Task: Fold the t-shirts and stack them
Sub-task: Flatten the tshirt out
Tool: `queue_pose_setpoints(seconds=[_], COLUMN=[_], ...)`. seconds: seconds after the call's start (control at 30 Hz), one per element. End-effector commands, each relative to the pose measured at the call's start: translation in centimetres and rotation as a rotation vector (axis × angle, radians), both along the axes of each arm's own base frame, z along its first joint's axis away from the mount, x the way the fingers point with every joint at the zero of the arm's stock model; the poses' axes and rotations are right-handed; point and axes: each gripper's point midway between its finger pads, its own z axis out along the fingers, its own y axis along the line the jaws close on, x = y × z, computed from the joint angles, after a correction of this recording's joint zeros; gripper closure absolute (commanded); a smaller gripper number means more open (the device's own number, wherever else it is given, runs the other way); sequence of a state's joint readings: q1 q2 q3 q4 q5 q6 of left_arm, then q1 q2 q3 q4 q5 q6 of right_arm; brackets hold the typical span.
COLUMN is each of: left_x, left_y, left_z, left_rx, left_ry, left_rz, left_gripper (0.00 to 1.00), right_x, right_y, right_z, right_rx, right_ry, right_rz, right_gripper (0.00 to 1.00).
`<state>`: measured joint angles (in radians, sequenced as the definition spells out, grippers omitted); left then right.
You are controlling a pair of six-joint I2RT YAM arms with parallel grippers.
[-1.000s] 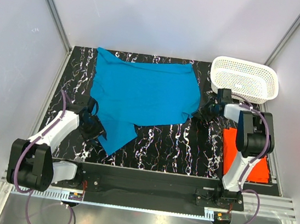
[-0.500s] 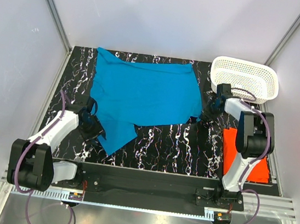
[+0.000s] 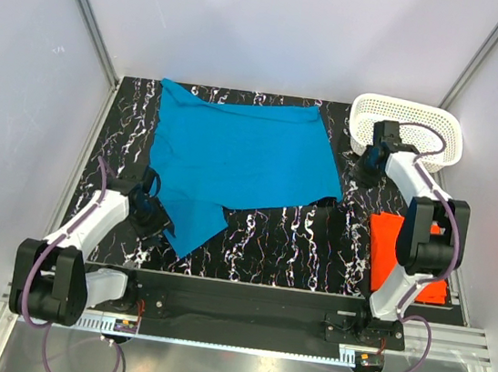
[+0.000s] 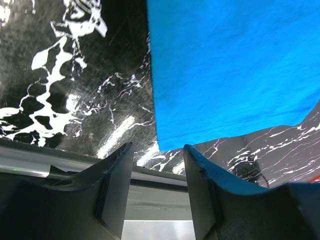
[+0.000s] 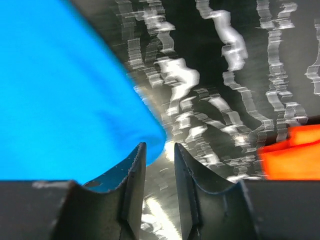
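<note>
The bright blue t-shirt (image 3: 239,159) lies spread over the middle and back of the black marbled table (image 3: 288,237); its near left part narrows to a point (image 4: 225,65). The orange-red t-shirt (image 3: 388,246) sits folded at the right edge, partly behind the right arm (image 5: 292,160). My left gripper (image 3: 155,215) stands open beside the blue shirt's near left edge, with nothing between its fingers (image 4: 157,147). My right gripper (image 3: 368,170) is open just off the blue shirt's right corner (image 5: 125,100), and bare table shows between its fingers (image 5: 159,146).
A white perforated basket (image 3: 438,142) stands at the back right corner, right behind the right arm's wrist. Grey walls close in the table at the back and both sides. A metal rail (image 3: 235,290) runs along the near edge.
My right gripper has opened and let go of the blue shirt's right corner, then drawn back towards the basket. The corner now lies flat. The left arm has barely shifted.
</note>
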<state>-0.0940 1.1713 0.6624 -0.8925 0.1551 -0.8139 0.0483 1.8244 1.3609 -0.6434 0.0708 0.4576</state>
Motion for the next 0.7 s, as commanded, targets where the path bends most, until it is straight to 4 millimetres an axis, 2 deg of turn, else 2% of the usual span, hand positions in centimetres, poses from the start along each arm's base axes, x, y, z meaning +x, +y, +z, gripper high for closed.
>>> queue_pose_setpoints(seconds=[0.0, 0.03, 0.07, 0.13, 0.23, 0.43, 0.67], left_x=[0.0, 0.0, 0.1, 0.3, 0.4, 0.2, 0.8], left_y=[-0.5, -0.7, -0.9, -1.0, -1.2, -1.3, -1.1], left_z=[0.2, 0.3, 0.3, 0.6, 0.9, 1.2, 1.7], left_rx=[-0.039, -0.045, -0.059, -0.068, -0.078, -0.087, -0.078], left_ry=[-0.021, -0.024, -0.026, -0.035, -0.054, -0.072, -0.096], left_rz=[0.020, 0.022, 0.023, 0.022, 0.023, 0.022, 0.016], left_gripper=[0.51, 0.51, 0.51, 0.51, 0.51, 0.51, 0.51], right_x=[0.5, 0.0, 0.7, 1.3, 1.6, 0.6, -1.1], right_y=[3.5, 4.3, 5.2, 6.0, 6.4, 6.3, 8.9], right_z=[3.3, 2.2, 2.0, 1.4, 0.5, -2.8, -5.6], right_rx=[0.215, 0.274, 0.331, 0.386, 0.410, 0.402, 0.438], right_ry=[-0.097, -0.075, -0.091, -0.113, -0.101, -0.019, 0.078], right_rz=[0.004, -0.029, -0.017, -0.024, -0.023, -0.040, 0.007], right_gripper=[0.64, 0.67, 0.70, 0.85, 0.98, 1.00, 0.99])
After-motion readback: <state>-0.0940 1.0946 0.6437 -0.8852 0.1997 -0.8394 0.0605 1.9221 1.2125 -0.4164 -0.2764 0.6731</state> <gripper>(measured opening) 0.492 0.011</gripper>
